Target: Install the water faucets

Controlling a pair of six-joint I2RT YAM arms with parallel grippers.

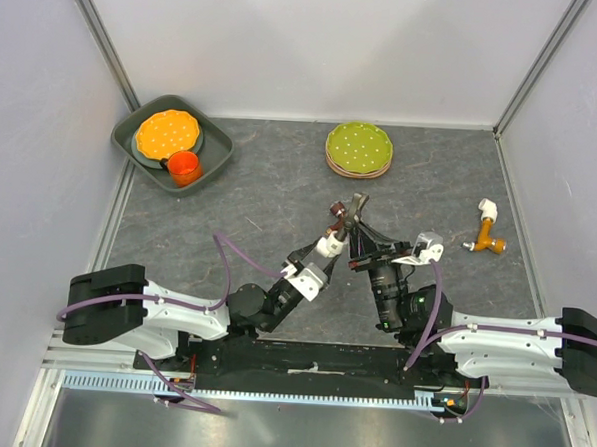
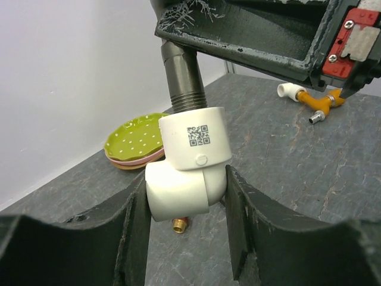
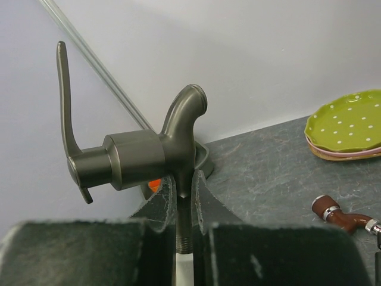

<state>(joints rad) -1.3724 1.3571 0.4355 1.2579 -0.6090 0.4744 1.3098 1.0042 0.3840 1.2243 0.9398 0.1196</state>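
Centre table: clamping white plastic elbow fitting (image 2: pixel 190 161) in left gripper (image 2: pixel 186 205) | pinching dark grey lever tap (image 3: pixel 143 158) by stem in right gripper (image 3: pixel 184 196) | thread at elbow mouth, seating unclear | orange tap (image 1: pixel 490 234) far right seemingly joined | reddish-brown tap (image 3: pixel 340 215) pending

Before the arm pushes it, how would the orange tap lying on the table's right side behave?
The orange tap is probably stiff: it looks hard and moulded, with a white elbow on one end. Its side branches lie flat on the table, so it would likely slide or pivot, not roll. Being small, it is probably light.
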